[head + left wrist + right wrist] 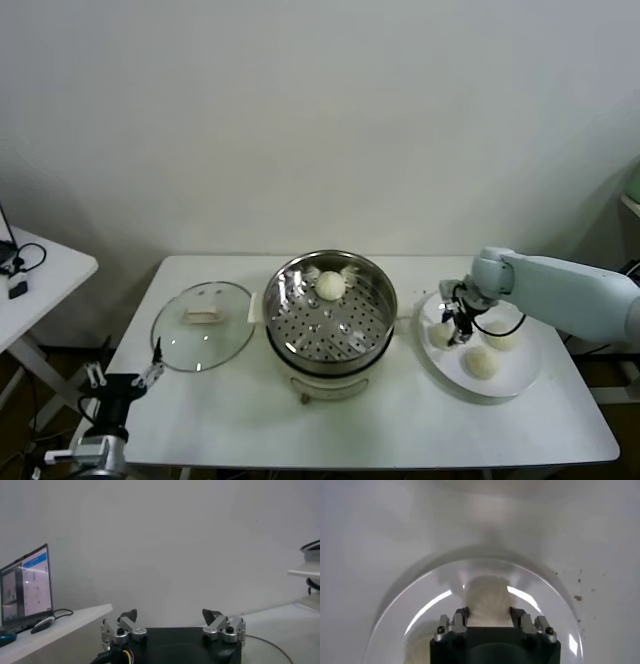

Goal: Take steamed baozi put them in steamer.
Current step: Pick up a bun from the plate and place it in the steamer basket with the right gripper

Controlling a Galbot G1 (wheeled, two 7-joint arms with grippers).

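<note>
The right gripper is down on the white plate at the right end of the table, its fingers clenched on either side of one pale baozi at the plate's near-left edge. Two more buns lie on the same plate, one just beyond the gripper toward the right and one nearer the front. Left of the plate stands the steamer, with a single bun resting on its perforated floor toward the back. Farther left a glass lid lies flat. The left gripper hangs parked off the table's front-left corner, its fingers spread apart, holding nothing
</note>
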